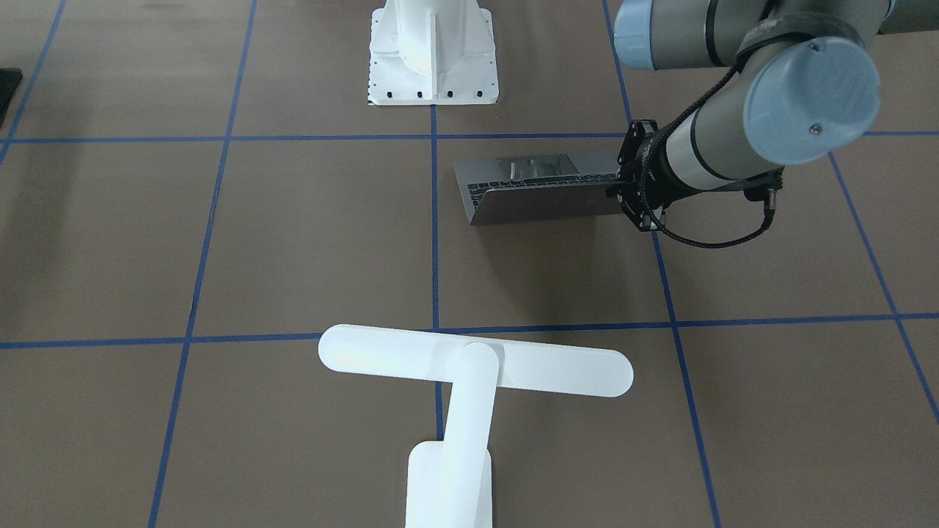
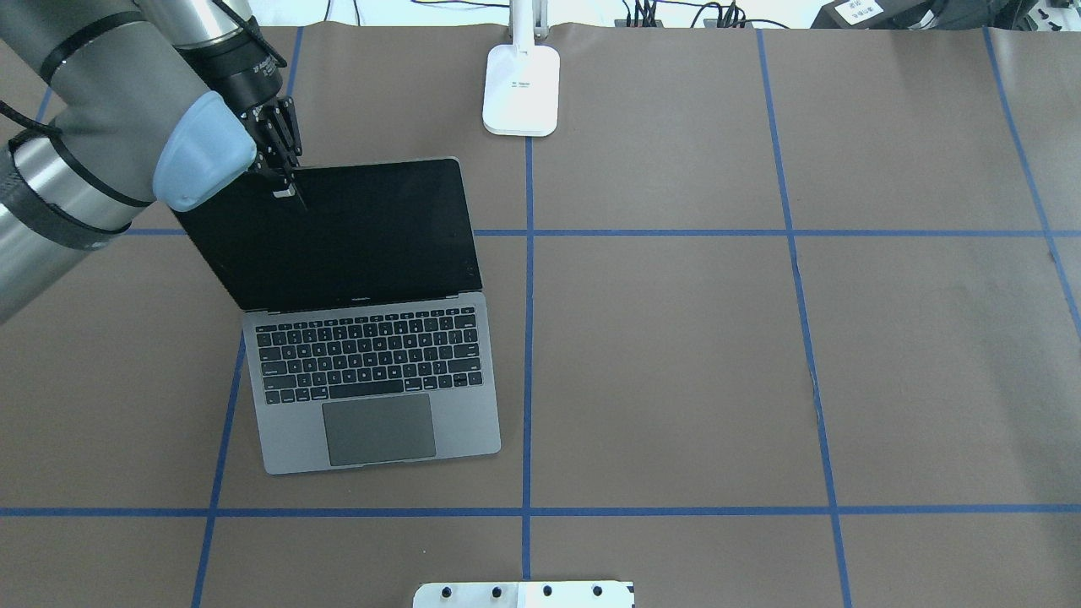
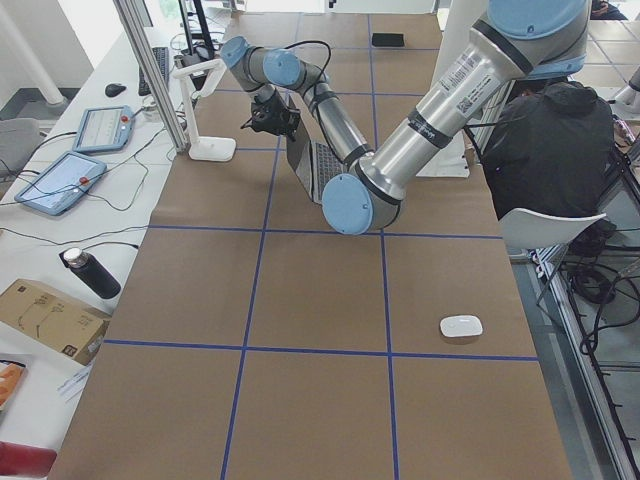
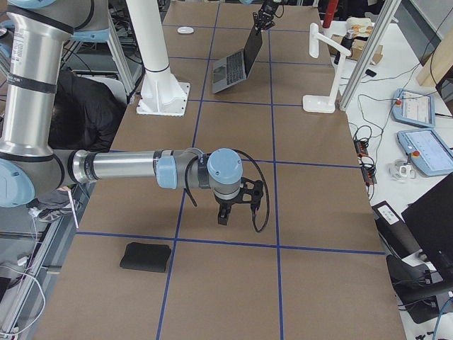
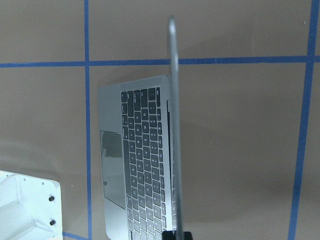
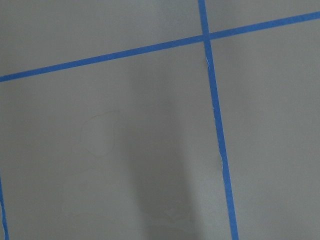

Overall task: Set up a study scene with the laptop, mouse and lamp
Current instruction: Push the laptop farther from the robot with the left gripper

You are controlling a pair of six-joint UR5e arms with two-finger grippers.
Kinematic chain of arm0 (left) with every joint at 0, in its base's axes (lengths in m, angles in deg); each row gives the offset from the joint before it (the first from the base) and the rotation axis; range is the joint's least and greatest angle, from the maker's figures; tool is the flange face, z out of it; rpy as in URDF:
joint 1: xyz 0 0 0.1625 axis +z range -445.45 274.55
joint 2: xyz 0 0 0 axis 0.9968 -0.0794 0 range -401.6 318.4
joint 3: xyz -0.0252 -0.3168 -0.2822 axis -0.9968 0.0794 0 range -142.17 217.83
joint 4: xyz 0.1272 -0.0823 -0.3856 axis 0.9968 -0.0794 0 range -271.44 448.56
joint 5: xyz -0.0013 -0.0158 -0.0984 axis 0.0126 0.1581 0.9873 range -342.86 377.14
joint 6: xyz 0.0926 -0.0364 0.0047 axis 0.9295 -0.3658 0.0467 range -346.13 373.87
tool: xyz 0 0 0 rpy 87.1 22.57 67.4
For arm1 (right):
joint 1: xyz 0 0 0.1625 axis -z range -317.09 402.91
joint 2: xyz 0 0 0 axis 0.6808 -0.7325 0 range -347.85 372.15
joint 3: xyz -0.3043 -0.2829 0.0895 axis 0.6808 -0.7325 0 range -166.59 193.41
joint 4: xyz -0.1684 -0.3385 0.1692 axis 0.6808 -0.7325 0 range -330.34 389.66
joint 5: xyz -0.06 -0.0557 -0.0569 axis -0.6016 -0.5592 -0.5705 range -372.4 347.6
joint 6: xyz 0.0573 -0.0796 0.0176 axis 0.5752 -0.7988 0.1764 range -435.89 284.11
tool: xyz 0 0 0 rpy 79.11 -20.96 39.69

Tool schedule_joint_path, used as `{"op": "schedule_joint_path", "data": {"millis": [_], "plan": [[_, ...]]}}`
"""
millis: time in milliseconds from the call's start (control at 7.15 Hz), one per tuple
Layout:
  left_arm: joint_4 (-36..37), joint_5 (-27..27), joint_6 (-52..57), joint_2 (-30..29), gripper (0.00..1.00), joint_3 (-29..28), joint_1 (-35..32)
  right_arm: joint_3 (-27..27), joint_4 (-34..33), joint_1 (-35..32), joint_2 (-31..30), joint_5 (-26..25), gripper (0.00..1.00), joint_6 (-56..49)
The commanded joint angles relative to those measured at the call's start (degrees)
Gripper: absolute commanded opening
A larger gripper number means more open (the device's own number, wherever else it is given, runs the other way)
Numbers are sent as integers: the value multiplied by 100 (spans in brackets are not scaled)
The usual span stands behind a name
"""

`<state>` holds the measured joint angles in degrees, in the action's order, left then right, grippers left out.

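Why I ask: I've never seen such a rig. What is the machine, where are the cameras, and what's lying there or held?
Two robot arms with two-finger grippers work at a paper-covered table marked with blue tape. Four fixed cameras look from above, the front and both ends; one more rides on each wrist. On the table: an open laptop, a white lamp and a small white mouse. The left gripper pinches the laptop's screen edge; the right gripper hangs over bare paper.

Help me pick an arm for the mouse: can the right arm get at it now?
Probably not: the mouse lies at the left end, past the pedestal, far from the right gripper.
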<state>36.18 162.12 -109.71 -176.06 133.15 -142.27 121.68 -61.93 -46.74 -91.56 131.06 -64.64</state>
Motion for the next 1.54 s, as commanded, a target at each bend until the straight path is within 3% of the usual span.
{"op": "schedule_joint_path", "data": {"millis": [0,560,840,1259,1399], "plan": [[-543,-5,-132,-63,0,-469,14,-8,0,0,0,6,99,0],[-1194,-5,-167,-72,0,-980,92,-16,0,0,9,7,99,0],[-1912,-40,-490,-72,0,-1365,311,-34,-9,0,9,7,99,0],[-2153,-58,-510,-90,0,-1516,374,-34,-9,0,26,7,99,9],[-2162,-66,-475,-90,85,-1508,374,-34,-17,0,26,7,99,0]]}}
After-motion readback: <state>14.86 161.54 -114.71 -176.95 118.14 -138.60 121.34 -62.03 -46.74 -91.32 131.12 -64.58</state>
